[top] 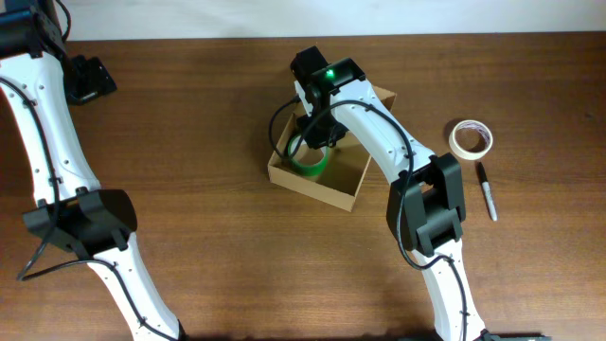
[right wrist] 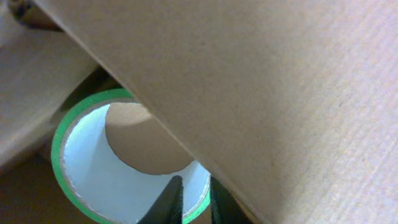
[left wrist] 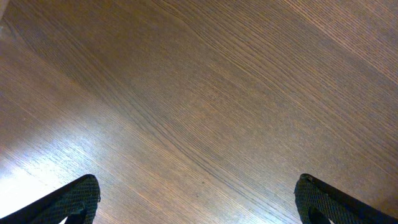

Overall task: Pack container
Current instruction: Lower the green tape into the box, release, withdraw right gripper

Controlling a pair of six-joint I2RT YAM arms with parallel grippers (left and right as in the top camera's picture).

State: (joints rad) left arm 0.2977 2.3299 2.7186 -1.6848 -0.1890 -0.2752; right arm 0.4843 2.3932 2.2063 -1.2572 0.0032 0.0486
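Nearest the arm bases: a bare brown wooden table [top: 227, 270], with both white arms rising from its front edge.
Right side, front: a black marker [top: 487, 192] lies on the wood, well apart from the box, its length running roughly front to back.
Box: the container [top: 308, 189], open tan cardboard, sits at mid-table a little right of centre, turned at an angle.
Contents: a green tape roll [top: 308, 163] lies flat in the container's left end, close to its walls.
Right arm: the right gripper [right wrist: 193, 200] reaches down into the container. Its fingers [right wrist: 166, 200] are close together, one inside the roll's ring and one outside its wall; whether they press on it cannot be told.
Wrist view: a cardboard panel of the container fills the upper right, above the roll's green rim.
Beyond the marker: a pale tape roll [top: 457, 142] lies flat on the table, near the marker's far tip.
Far left: the left gripper [left wrist: 196, 198] hangs over bare wood, its fingers spread wide and holding nothing.
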